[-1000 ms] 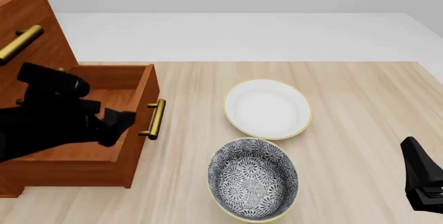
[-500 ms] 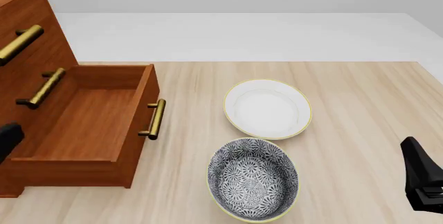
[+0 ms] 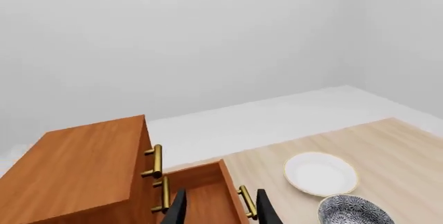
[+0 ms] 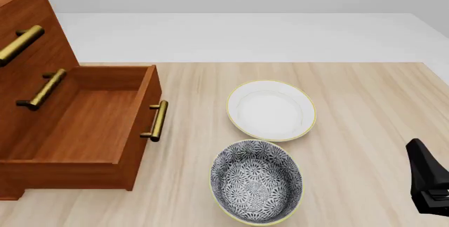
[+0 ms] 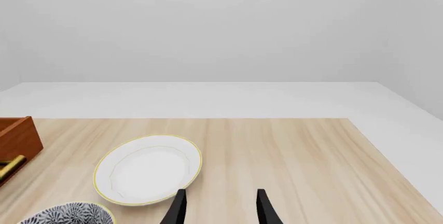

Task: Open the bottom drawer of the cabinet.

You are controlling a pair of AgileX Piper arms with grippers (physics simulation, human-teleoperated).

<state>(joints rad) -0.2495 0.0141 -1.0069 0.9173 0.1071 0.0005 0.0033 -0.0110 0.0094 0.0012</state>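
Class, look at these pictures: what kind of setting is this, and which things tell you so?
Probably a simulated tabletop test scene, not a real room: a plain wooden table against blank white surroundings, holding only a cabinet with its bottom drawer pulled open and two bowls.

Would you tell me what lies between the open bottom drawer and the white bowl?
Only bare table lies between the bottom drawer and white bowl, per the front view.
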